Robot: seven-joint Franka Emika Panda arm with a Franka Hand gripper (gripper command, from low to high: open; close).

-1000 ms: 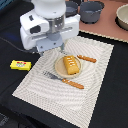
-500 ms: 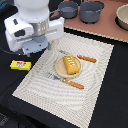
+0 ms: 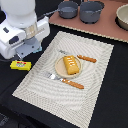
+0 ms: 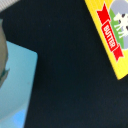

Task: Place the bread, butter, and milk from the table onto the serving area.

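Compared with half a second ago, the arm has moved further to the exterior view's left, over the butter (image 3: 20,64) on the dark worktop (image 3: 107,100). The bread (image 3: 71,64) lies on the plate (image 3: 60,69) on the serving area (image 3: 90,80). The wrist view shows the butter and the milk (image 4: 15,85) apart. The gripper is visible in the exterior view, and it is wide open.

We are looking down from up high and a bit to one side in the exterior view, seeing the whole serving area (image 3: 65,75). In the wrist view we are looking straight down, very close. Both views are showing the butter (image 3: 20,65) (image 4: 111,35).
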